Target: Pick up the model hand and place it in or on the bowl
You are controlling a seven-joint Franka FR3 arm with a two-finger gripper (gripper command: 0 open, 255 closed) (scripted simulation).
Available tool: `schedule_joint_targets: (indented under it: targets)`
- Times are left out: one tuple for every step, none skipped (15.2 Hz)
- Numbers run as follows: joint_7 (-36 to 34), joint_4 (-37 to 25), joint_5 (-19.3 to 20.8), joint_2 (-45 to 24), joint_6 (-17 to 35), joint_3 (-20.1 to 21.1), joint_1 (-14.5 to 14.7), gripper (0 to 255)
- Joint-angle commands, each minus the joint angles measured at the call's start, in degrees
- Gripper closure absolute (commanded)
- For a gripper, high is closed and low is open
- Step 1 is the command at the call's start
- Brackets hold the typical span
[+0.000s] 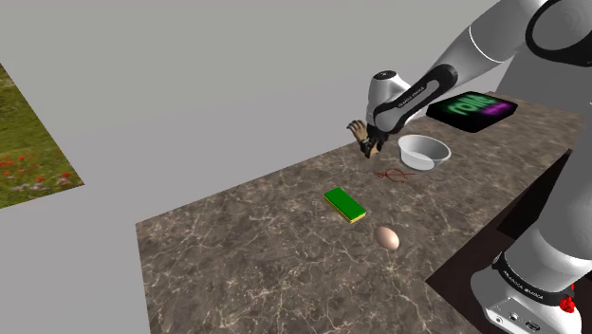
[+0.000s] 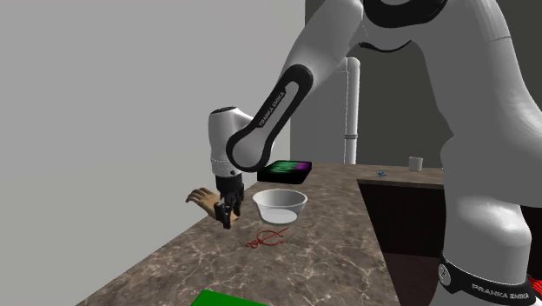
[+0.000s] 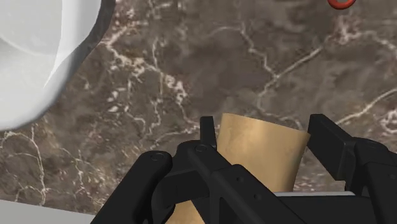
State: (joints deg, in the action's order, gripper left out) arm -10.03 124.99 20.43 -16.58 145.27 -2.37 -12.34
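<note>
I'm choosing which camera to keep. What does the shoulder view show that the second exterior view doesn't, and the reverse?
The shoulder view adds a tan egg-shaped object and a grassy patch. The second exterior view adds a white pipe and a small white cup. Both share the gripper clasping the model hand, the white bowl, the red string and the marbled counter.

Shoulder view: set high beside the arm's base (image 1: 527, 299), looking down along the marble counter (image 1: 256, 256). Second exterior view: lower and nearer, seemingly facing much the same way; both take in the bowl (image 1: 423, 150). Wrist view: close above the counter, facing down.
</note>
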Motion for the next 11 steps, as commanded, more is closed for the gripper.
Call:
schedule_joint_targets:
  targets:
    - [0.5, -0.1, -0.4, 1.8, -0.2, 0.2, -0.1, 255]
    - [0.7, -0.2, -0.6, 2.4, -0.9, 0.3, -0.1, 255]
    - [1.0, -0.3, -0.8, 2.9, -1.5, 0.4, -0.2, 255]
    - [1.3, -0.4, -1.1, 3.5, -2.2, 0.5, -0.2, 255]
    - [1.6, -0.5, -1.3, 4.0, -2.8, 0.6, -0.3, 255]
    - [1.8, -0.7, -1.5, 4.6, -3.5, 0.7, -0.3, 255]
    - [2.1, -0.8, -1.7, 5.1, -4.1, 0.8, -0.3, 255]
    - [2.4, -1.0, -2.0, 5.6, -4.8, 0.8, -0.3, 255]
    - [2.6, -1.2, -2.2, 6.1, -5.5, 0.9, -0.4, 255]
    - [2.9, -1.4, -2.4, 6.6, -6.1, 1.0, -0.4, 255]
    - [3.1, -1.6, -2.6, 7.1, -6.8, 1.0, -0.4, 255]
